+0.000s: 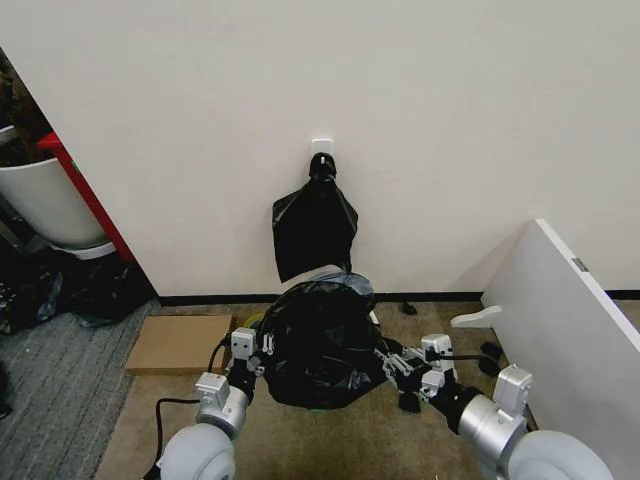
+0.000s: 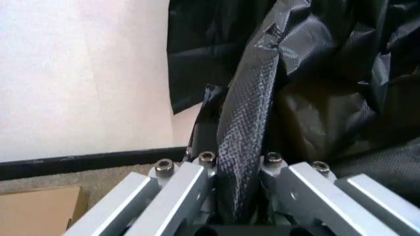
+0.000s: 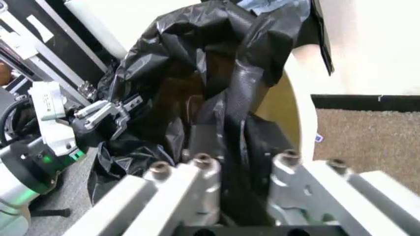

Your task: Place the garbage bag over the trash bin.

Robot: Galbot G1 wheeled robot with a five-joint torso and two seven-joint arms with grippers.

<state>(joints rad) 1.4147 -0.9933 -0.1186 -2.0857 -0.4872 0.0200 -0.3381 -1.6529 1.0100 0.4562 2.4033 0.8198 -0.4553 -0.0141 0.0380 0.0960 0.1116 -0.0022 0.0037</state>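
The garbage bag (image 1: 318, 340) is draped over the trash bin (image 1: 318, 273), which stands on the floor against the wall at the robot's 12 o'clock. The left tool (image 1: 262, 352) is clamped on a fold of the bag at its 9 o'clock side; the right tool (image 1: 392, 362) pinches another fold at its 3 o'clock side. A bundle of black bags (image 1: 314, 232) hangs on the wall just behind the bin
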